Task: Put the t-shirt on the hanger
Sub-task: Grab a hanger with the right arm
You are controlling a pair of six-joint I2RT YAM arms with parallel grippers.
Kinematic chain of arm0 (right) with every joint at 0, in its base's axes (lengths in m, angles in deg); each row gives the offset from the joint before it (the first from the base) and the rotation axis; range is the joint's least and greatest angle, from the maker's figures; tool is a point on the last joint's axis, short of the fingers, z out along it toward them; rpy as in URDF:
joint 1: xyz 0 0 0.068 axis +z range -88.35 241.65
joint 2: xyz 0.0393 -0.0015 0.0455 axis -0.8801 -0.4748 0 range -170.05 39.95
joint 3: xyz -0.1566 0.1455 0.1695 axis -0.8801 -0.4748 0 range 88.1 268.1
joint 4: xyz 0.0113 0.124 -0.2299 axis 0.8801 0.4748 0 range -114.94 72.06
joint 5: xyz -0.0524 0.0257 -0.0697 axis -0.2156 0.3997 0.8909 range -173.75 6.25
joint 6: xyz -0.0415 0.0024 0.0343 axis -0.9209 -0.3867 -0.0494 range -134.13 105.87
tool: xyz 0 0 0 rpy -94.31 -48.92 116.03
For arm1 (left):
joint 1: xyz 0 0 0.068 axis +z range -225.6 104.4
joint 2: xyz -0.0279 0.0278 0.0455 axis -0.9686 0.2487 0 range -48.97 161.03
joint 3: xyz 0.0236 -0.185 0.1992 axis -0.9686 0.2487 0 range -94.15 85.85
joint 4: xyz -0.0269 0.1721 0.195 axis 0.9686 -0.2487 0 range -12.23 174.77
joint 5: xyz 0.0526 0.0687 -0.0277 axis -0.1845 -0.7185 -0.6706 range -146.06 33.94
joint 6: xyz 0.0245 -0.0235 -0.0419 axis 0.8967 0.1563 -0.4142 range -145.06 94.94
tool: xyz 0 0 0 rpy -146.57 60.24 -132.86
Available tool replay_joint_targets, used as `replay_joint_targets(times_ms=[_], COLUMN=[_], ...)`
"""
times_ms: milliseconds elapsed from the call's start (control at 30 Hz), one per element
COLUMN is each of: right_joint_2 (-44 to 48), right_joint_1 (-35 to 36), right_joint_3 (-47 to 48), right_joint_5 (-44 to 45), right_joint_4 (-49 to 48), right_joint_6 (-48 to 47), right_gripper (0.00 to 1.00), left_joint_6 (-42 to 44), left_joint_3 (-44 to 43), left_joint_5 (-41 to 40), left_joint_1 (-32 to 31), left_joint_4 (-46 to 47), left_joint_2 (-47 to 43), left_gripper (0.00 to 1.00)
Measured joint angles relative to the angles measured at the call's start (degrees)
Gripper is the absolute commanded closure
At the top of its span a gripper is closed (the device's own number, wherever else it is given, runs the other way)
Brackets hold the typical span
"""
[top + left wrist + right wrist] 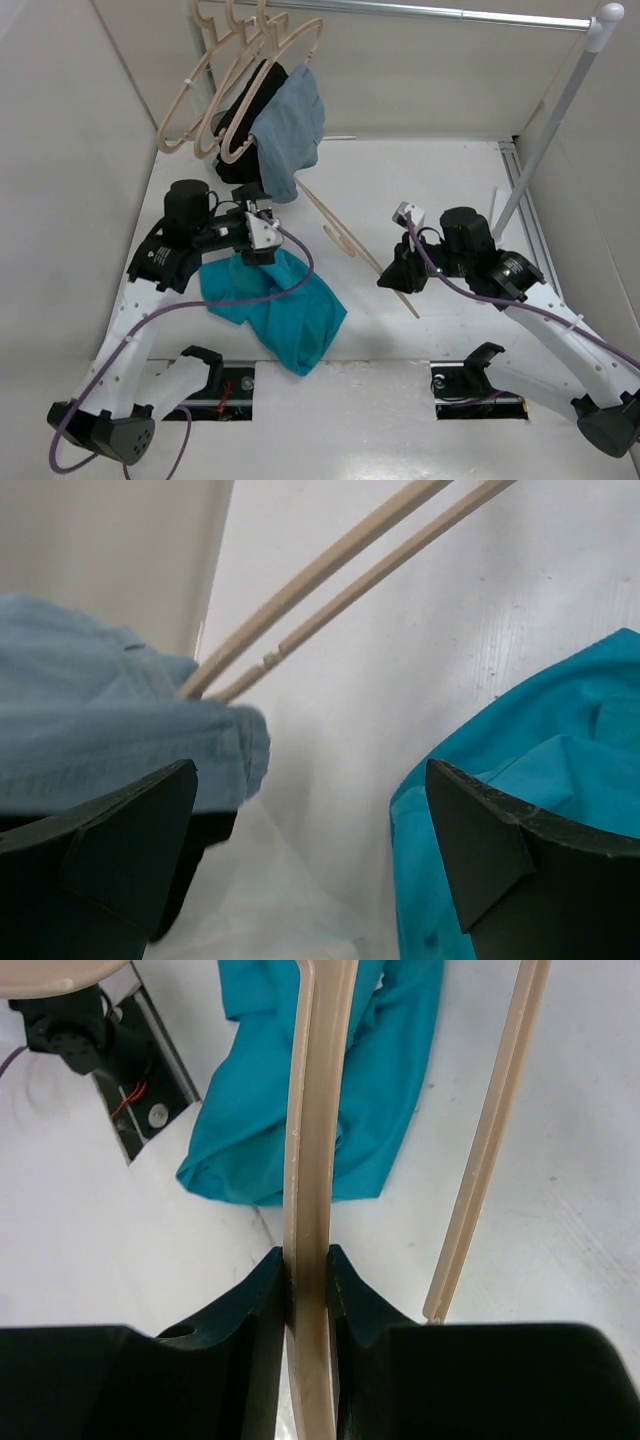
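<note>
Two tools split the work: the right tool (308, 1272) clamps the hanger (312, 1110), while the left tool (310, 820) gapes empty over the t-shirt (285, 305) heaped on the tabletop (430, 190), and should probably pinch one layer at the neck, not the bulk.

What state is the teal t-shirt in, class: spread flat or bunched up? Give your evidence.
Bunched up. The t-shirt lies on the table in a creased heap, with layers folded over one another.
</note>
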Motion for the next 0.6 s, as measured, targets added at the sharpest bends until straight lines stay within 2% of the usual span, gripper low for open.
replay_joint_targets(times_ms=[233,433,600], right_joint_2=[-1.0,-4.1,-5.0], right_joint_1=[0.0,0.0,-0.2], right_joint_3=[-0.1,0.0,0.5], right_joint_5=[-5.2,-9.0,-9.4], right_joint_4=[3.7,7.2,9.0], right_joint_6=[-1.0,-4.2,-6.1], right_gripper=[1.0,1.0,1.0], left_joint_6=[6.4,9.2,14.1], left_joint_3=[1.4,2.6,-1.1], left_joint_5=[-3.2,-2.2,-0.3], left_joint_1=[-12.8,-13.2,-13.3], left_joint_4=[2.2,7.1,5.0], left_joint_2=[6.5,11.4,19.2], left_gripper=[0.01,0.01,0.09])
